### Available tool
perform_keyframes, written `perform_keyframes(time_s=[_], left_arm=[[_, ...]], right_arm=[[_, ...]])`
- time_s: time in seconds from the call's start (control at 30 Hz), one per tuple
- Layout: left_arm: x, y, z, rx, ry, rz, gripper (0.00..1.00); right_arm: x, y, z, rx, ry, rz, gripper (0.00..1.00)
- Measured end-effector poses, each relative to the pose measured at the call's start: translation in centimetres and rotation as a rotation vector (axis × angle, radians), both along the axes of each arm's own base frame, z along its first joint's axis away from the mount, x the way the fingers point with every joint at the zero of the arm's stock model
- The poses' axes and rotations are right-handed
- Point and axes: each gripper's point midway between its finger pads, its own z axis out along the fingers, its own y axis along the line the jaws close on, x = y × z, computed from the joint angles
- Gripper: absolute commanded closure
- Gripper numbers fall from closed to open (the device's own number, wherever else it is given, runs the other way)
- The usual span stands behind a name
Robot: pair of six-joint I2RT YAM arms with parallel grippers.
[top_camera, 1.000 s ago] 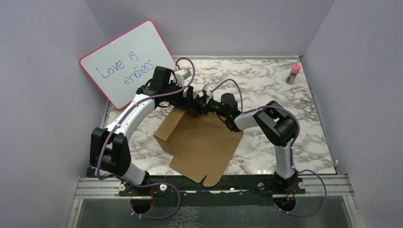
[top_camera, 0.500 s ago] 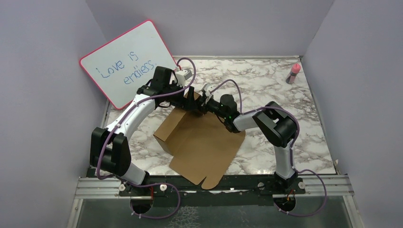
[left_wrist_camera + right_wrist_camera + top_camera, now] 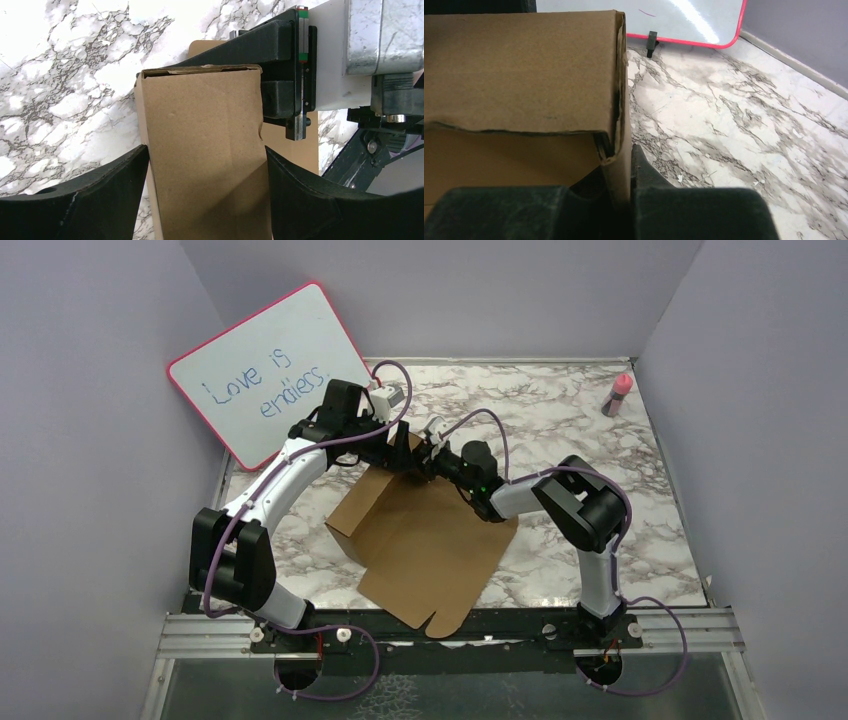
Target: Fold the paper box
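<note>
Pink-framed whiteboard (image 3: 262, 370) leans at the far left. My left claw (image 3: 205, 152) straddles the raised wall of the paper box (image 3: 430, 550), fingers (image 3: 100, 195) clamped against both its edges. The box sits mid-desk (image 3: 600, 450), its big flap lying flat toward me. The right claw (image 3: 621, 175) is pinched tight on that wall's corner edge. Pink bottle (image 3: 620, 392) stands far right.
</note>
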Motion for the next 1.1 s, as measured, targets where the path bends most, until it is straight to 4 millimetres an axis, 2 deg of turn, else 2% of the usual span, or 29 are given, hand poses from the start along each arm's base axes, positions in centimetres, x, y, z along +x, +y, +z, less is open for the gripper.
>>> perform_keyframes(time_s=[0.3,0.53,0.67,0.77,1.0,1.1], left_arm=[[0.0,0.0,-0.6,0.007,0.032,0.024,0.27],[-0.2,-0.2,-1.1,0.005,0.065,0.033,0.27],[-0.2,-0.1,-1.1,0.009,0.071,0.046,0.28],[-0.1,-0.1,-1.2,0.012,0.073,0.053,0.28],[-0.1,-0.1,-1.2,0.013,0.074,0.057,0.28],[-0.1,-0.1,-1.2,0.013,0.075,0.057,0.28]], right_arm=[[-0.5,-0.4,-0.8,0.003,0.037,-0.001,0.79],[-1.4,-1.6,-2.1,-0.015,0.065,-0.006,0.73],[-1.9,-2.3,-2.1,-0.023,0.070,-0.010,0.71],[-2.3,-2.7,-1.5,-0.022,0.060,-0.010,0.74],[-2.5,-2.9,-1.2,-0.024,0.049,-0.008,0.93],[-2.5,-2.9,-1.1,-0.021,0.051,-0.010,0.96]])
